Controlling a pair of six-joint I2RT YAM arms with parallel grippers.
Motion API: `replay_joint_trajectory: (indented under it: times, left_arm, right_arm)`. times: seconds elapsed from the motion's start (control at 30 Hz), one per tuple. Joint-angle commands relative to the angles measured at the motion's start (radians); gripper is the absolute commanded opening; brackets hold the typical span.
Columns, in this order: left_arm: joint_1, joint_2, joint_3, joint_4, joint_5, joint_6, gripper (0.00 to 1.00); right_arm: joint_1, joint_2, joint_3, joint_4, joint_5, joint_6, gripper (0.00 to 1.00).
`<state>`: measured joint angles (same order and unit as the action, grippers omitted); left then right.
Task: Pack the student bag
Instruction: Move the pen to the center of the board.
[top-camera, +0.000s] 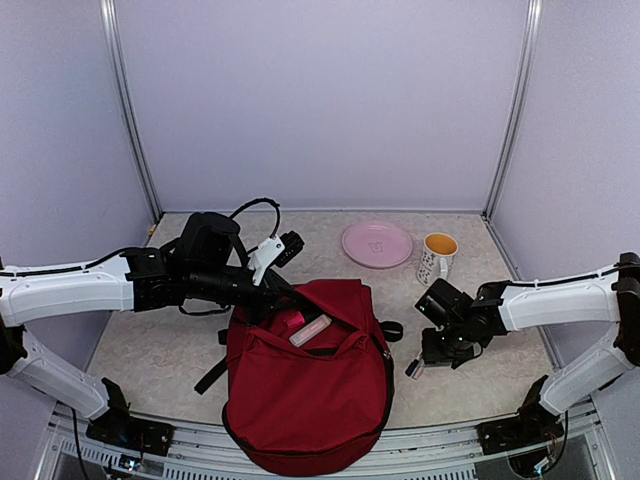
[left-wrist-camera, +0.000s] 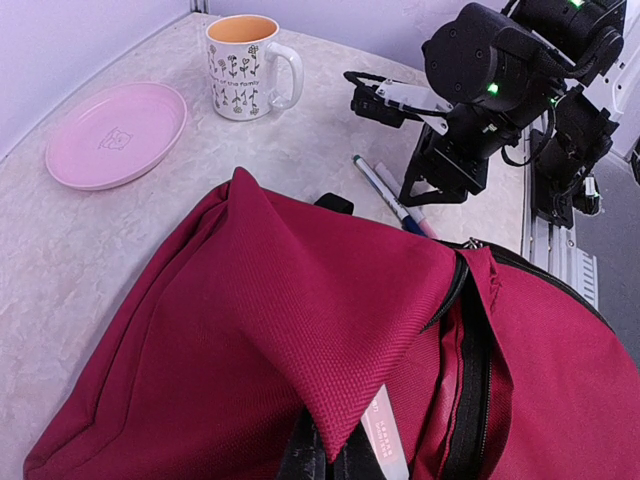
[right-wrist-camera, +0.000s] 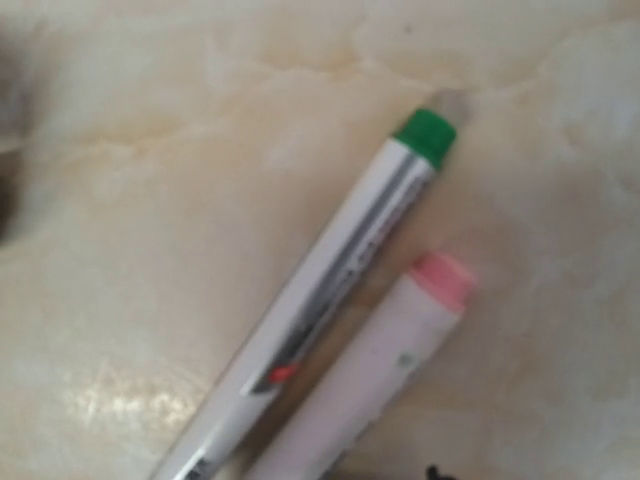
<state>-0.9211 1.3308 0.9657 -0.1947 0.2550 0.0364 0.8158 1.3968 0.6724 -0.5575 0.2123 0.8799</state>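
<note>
Top view, bag: the student bag (top-camera: 305, 400) lies in the lower middle of the frame, zip open toward the top, with a pink-and-white packet (top-camera: 310, 330) showing in the mouth.
Top view, left claw: the left gripper (top-camera: 270, 298) sits at the bag's upper left rim, pinched on the fabric.
Top view, right claw: the right gripper (top-camera: 430, 355) hangs low to the right of the bag over two pens (top-camera: 413, 368) on the table (top-camera: 150, 350). Its width is not readable here.
Top view, others: a pink plate (top-camera: 377, 243) and a mug (top-camera: 437, 256) stand in the upper middle, well apart from the pens.
Left wrist view, flap: at bottom centre the left gripper (left-wrist-camera: 318, 455) clamps a fold of red cloth, raising it into a peak.
Left wrist view, right claw: at upper right the right gripper (left-wrist-camera: 437, 188) points down at the pens' far ends. I cannot tell whether it is wide, narrow or gripping.
Right wrist view, pens: a green-capped pen (right-wrist-camera: 330, 300) and a pink-capped pen (right-wrist-camera: 380, 370) lie side by side, slanting from lower left to upper right. The view is blurred.
Step, judged: taking a pen for the bag.
Doing it well: close across the barrels, not along them. The pens lie so close that one finger may push the neighbour, so centre on both or come down cleanly on one. The flap should be high when the pen arrives.
</note>
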Motion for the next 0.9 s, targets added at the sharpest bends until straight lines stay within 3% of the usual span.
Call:
replay_joint_trajectory:
  times: [0.0, 0.2, 0.63, 0.73, 0.87]
  left_arm:
    - [0.004, -0.01, 0.023, 0.04, 0.026, -0.004, 0.0]
    - [0.004, -0.013, 0.024, 0.039, 0.027, -0.004, 0.0]
    - [0.004, -0.019, 0.024, 0.037, 0.024, -0.003, 0.0]
    - [0.004, -0.022, 0.024, 0.037, 0.024, -0.004, 0.0]
    - [0.004, -0.024, 0.023, 0.037, 0.023, -0.004, 0.0]
  right_arm:
    - [-0.014, 0.012, -0.005, -0.113, 0.063, -0.008, 0.5]
    - [-0.05, -0.046, 0.014, -0.22, 0.146, -0.044, 0.5]
    - [-0.102, -0.014, -0.024, -0.101, -0.037, -0.098, 0.53]
    - [-0.103, 0.003, -0.026, -0.09, -0.049, -0.101, 0.45]
    - [-0.105, 0.005, -0.023, -0.101, -0.038, -0.092, 0.23]
